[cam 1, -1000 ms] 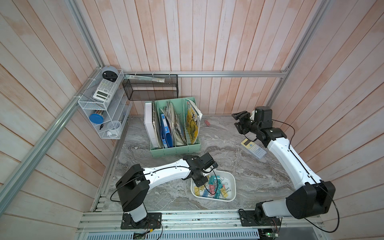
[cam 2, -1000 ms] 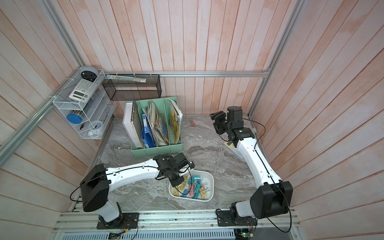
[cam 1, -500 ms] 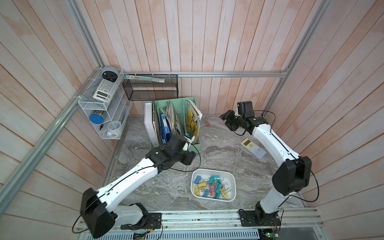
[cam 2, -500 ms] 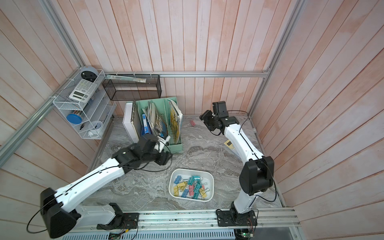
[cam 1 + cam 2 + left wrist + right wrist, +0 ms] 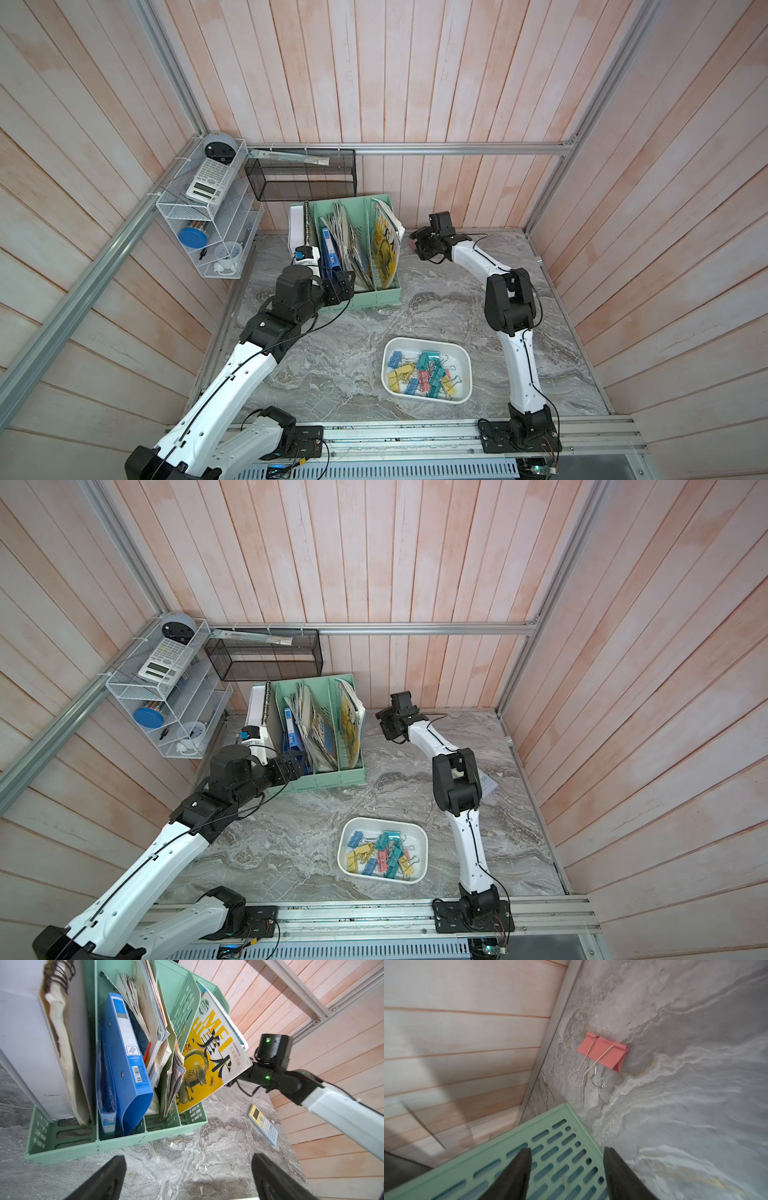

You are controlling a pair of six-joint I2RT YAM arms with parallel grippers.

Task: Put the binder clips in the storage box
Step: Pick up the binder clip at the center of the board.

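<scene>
Grey marble-veined bench (image 5: 332, 365), walled on three sides by pale pink-washed wood planks w/ aluminium framing at the corners.

(a) White storage box (image 5: 467, 370): shallow tray, rounded corners, flared rim. It sits on the bench near the front rail, between the two arm bases, nearer the right arm's.

(b) Pastel binder clips (image 5: 419, 374): loose overlapping heap inside the box. Bodies are blue, yellow, teal & pink, w/ thin silver wire handles; exact count cannot be told.

(c) One pink binder clip (image 5: 602, 1051) lies well apart from the box, on bare bench close to the back wall's metal strip, just past a corner of the mint-green file holder (image 5: 529, 1157). Folded triangular body, both wire handles pointing off the same side.

(d) Beside the holder's slotted wall hovers the right gripper (image 5: 566, 1176): jaws spread, nothing between them, clip ahead & untouched.

(e) By the holder's front stands the left gripper (image 5: 187, 1184): jaws spread wide, nothing held, bare bench beneath. The holder carries a spiral notebook, blue ring binder, papers & a yellow-cover book.

(f) A yellow-and-blue calculator (image 5: 264, 1124) lies flat on the bench by the side wall on the right arm's side.

(g) Wall-mounted at the back-left corner: black mesh basket (image 5: 299, 178) & white wire shelf (image 5: 199, 216).
</scene>
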